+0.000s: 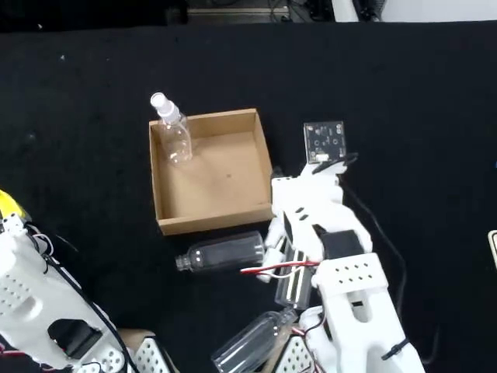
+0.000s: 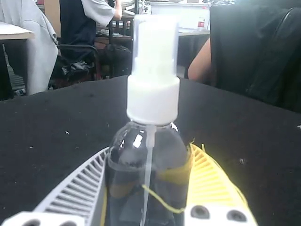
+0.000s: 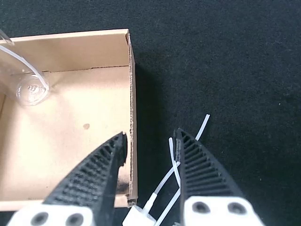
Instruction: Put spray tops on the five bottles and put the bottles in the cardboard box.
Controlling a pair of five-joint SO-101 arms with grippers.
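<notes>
Step in hand, by my read: bottle two of five. A clear plastic bottle [image 2: 141, 155] with a white spray top [image 2: 153, 89] already fitted stands upright in the left gripper [image 2: 149, 148], which is clenched on its body between one white and one yellow finger, well apart from the box. Next call: carry it to the open brown cardboard box [image 1: 213, 220] and set it upright beside the capped bottle [image 1: 175, 136] standing in the box's far-left corner as the high view has it. That needs clearance over the wall and room not to tip the boxed one. The right gripper [image 3: 150, 136] is released, black fingers spread either side of the box's right wall close to its near corner, holding nothing. A loose white spray cap [image 3: 137, 215] with thin dip tubes lies on the black surface [image 1: 404, 93] just outside that wall, so this arm looks staged to pick a top for the next bottle. Counts: box 1. Capped bottles 2, one boxed, one held. Uncapped clear bottles lying on the surface 2: one [image 1: 221, 253] just beside the box's near wall, one [image 1: 252, 343] nearer the arm bases. Possible third under the right arm, can't confirm. Loose tops: 1 cap body, at least two tubes, exact count unclear. Arms 2. Small black square board [image 1: 324, 141] 1, beyond the box's right side.
</notes>
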